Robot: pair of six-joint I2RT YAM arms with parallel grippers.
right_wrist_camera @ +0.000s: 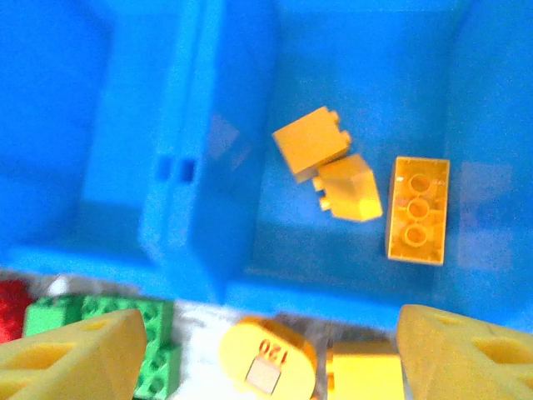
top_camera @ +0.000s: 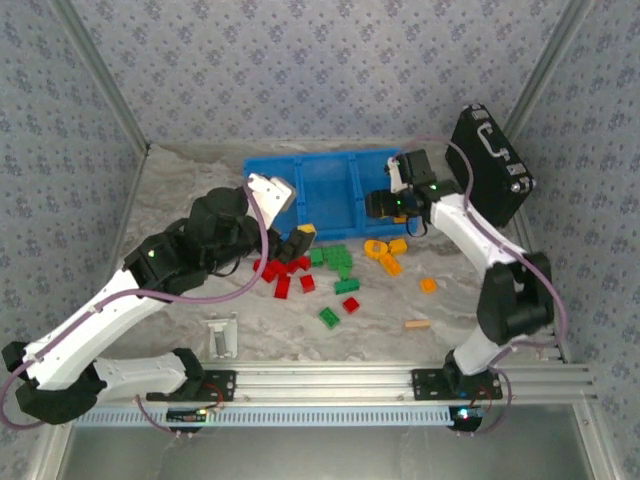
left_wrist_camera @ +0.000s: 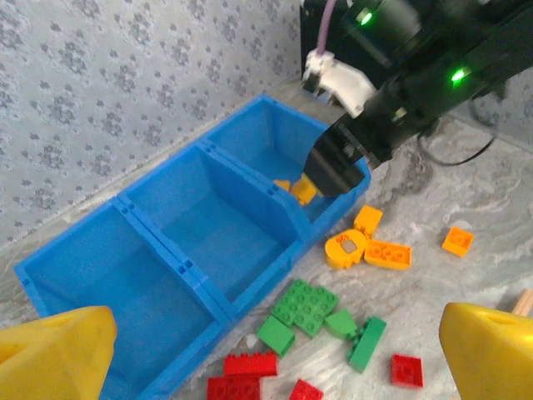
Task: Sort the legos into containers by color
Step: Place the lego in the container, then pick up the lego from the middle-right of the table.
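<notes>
The joined blue containers (top_camera: 330, 160) lie at the back of the table. My right gripper (top_camera: 385, 207) hangs open over the near wall of the right bin (right_wrist_camera: 358, 287), its yellow fingertips (right_wrist_camera: 466, 354) wide apart with nothing between them. Three orange legos (right_wrist_camera: 418, 208) lie in that bin. My left gripper (left_wrist_camera: 271, 367) is open above the loose pile, over red legos (left_wrist_camera: 250, 364) and green legos (left_wrist_camera: 306, 304). An orange ring-shaped piece (right_wrist_camera: 266, 362) and other orange legos (top_camera: 392, 250) lie on the table just in front of the tray.
A black hard case (top_camera: 490, 165) leans at the back right, close to the right arm. A tan wooden stick (top_camera: 417, 324) and a lone orange brick (top_camera: 428, 285) lie front right. A small white card (top_camera: 222, 335) sits near the front rail.
</notes>
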